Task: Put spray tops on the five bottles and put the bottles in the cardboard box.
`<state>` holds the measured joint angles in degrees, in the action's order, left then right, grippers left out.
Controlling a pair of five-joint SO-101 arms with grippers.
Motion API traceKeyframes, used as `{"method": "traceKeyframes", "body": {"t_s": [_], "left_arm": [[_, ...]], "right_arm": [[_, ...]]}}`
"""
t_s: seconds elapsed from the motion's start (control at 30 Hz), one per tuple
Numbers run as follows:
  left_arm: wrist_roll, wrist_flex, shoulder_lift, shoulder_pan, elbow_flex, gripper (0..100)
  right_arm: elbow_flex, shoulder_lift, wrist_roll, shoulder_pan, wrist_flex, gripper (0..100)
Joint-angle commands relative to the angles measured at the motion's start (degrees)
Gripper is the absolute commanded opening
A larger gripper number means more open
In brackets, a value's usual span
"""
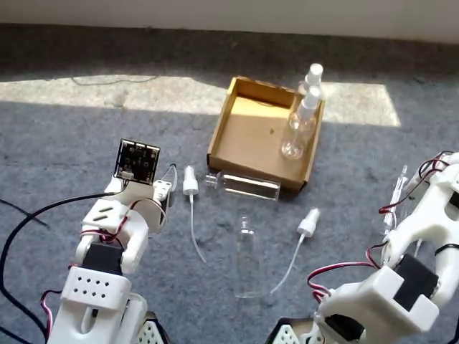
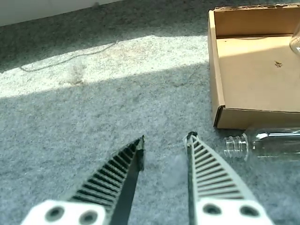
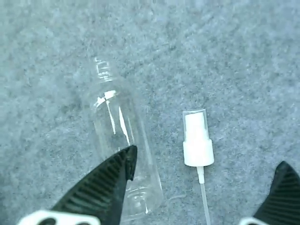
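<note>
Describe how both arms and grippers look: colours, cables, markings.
The left arm and right arm have white shells, black servo blocks and red wires. A black cable runs to the left one, which carries a small dark circuit board. The left gripper has one black and one white ribbed finger; the right gripper has black fingers.

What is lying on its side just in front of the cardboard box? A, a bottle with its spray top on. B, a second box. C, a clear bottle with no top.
C: the clear bottle lies along the front wall of the cardboard box, its threaded neck bare.
</note>
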<state>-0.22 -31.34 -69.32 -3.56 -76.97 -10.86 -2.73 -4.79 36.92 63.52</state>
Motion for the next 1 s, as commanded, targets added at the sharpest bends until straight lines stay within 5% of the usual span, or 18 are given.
{"method": "traceKeyframes", "body": {"t_s": [0.0, 0.33, 0.77, 0.97], "left_arm": [[-0.3, 1.0, -0.9, 0.3, 0.2, 15], [-0.3, 0.9, -0.9, 0.3, 0.2, 15], [-0.3, 0.9, -0.9, 0.3, 0.2, 15], [-0.3, 0.9, -0.9, 0.3, 0.2, 15]], "right_arm": [[2.8, 0.8, -0.4, 2.2, 0.2, 38.6], [-4.4, -6.9, -9.7, 4.4, -7.4, 38.5], [-4.4, -14.2, -10.5, 5.8, -15.6, 38.5], [-4.6, -14.5, -10.6, 5.9, -19.1, 23.8]]}}
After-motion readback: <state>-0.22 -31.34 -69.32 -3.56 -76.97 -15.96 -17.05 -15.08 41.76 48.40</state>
